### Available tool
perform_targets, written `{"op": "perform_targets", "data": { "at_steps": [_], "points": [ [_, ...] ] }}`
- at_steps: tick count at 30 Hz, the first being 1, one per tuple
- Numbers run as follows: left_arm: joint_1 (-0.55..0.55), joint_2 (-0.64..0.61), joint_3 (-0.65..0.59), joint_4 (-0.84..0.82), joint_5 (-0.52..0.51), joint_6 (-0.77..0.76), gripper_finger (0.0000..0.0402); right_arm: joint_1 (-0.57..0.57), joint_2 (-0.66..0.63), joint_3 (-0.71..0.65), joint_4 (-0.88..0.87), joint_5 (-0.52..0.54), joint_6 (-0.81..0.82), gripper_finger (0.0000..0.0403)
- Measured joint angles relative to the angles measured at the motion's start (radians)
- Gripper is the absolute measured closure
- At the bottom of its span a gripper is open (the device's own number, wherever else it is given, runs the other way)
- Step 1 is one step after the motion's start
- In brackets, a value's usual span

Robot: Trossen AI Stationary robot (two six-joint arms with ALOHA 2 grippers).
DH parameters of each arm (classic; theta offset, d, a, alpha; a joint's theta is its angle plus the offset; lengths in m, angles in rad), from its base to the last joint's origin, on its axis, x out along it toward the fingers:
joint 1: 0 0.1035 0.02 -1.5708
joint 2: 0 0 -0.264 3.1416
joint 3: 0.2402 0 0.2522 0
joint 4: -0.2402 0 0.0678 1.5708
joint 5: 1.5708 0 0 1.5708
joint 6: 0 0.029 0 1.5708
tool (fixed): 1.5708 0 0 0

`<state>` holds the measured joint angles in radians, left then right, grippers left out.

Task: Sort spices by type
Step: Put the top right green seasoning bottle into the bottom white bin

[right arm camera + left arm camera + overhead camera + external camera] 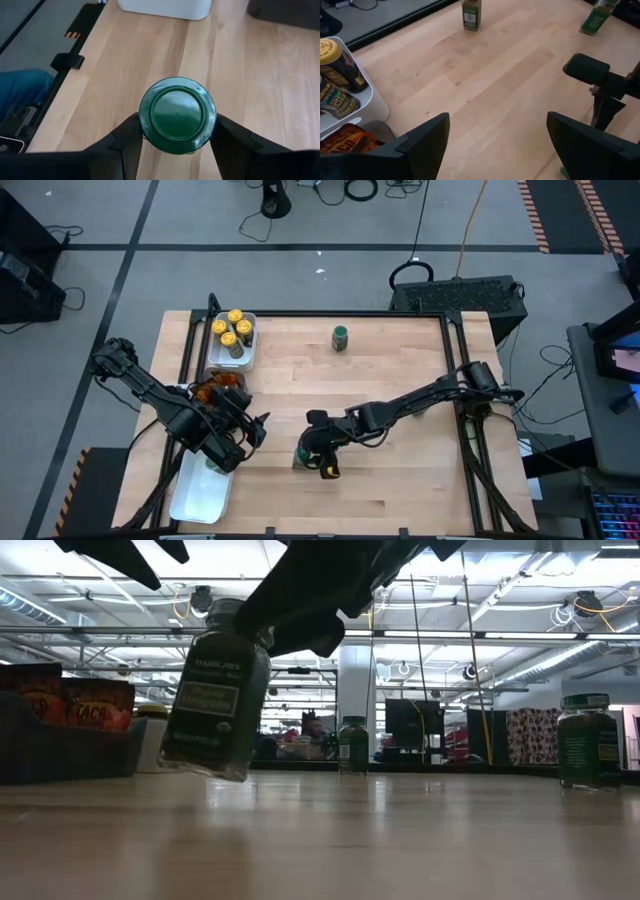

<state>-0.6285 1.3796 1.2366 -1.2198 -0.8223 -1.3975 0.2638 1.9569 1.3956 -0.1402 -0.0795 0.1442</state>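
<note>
The wooden table (400, 420) stands on a grey floor strewn with cables. At its left edge a white tray (246, 352) holds yellow-lidded jars (229, 333), a dark tray (212, 373) holds orange-brown packets (216, 391), and another white tray (200, 495) lies nearest the front. The left end effector (256, 429) hovers beside the dark tray, fingers spread wide, holding nothing. One green-lidded jar (341, 337) stands alone near the far edge. The right arm reaches low across the table; its end effector (312, 452) clasps a tilted green-lidded jar (215, 690) raised off the wood.
</note>
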Motion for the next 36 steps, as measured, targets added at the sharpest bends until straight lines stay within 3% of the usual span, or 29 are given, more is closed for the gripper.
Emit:
{"op": "perform_targets", "data": {
  "at_steps": [11, 21, 24, 29, 32, 36],
  "points": [
    [0.000, 0.000, 0.000, 0.000, 0.000, -0.002, 0.0066, -0.003, 0.000, 0.000, -0.012, -0.001, -0.001, 0.0125],
    [0.000, 0.000, 0.000, 0.045, 0.004, 0.007, 0.0066, -0.003, -0.089, 0.000, -0.033, 0.053, -0.084, 0.0113],
    [0.002, 0.000, 0.000, 0.136, 0.004, 0.082, 0.0066, -0.002, -0.139, 0.000, -0.094, 0.151, -0.129, 0.0113],
    [0.014, 0.023, 0.000, 0.456, 0.047, 0.353, 0.0066, -0.003, -0.243, -0.016, -0.232, 0.241, -0.145, 0.0113],
    [0.022, 0.063, 0.000, 0.645, 0.078, 0.521, 0.0066, 0.005, -0.328, -0.110, -0.234, 0.284, -0.122, 0.0112],
    [0.025, 0.132, 0.000, 0.748, 0.093, 0.623, 0.0066, 0.025, -0.507, -0.328, -0.149, 0.405, -0.042, 0.0112]
  ]
}}
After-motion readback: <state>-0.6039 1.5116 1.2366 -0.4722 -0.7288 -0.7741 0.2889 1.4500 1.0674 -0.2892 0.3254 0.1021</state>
